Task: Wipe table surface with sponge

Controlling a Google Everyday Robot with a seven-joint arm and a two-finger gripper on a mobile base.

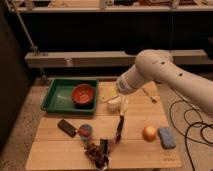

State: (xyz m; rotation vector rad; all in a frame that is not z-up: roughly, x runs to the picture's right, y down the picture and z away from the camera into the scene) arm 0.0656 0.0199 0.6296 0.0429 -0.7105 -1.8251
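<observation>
The table surface (60, 150) is a light tan plank top filling the lower part of the camera view. The sponge (166, 137), a small blue-grey block, lies near the table's right edge, just right of the onion (149, 133). My gripper (116, 104) hangs above the middle of the table, right of the green tray, at the end of the big white arm (155, 70) that comes in from the right. The gripper is well to the left of the sponge and apart from it, with nothing visibly in it.
A green tray (55, 95) with a red-orange bowl (83, 94) sits at the back left. A dark flat block (66, 127), a small blue-grey cup (86, 131), a black utensil (120, 129) and a dark clump (97, 152) lie in front. Cables (195, 125) lie on the floor at the right.
</observation>
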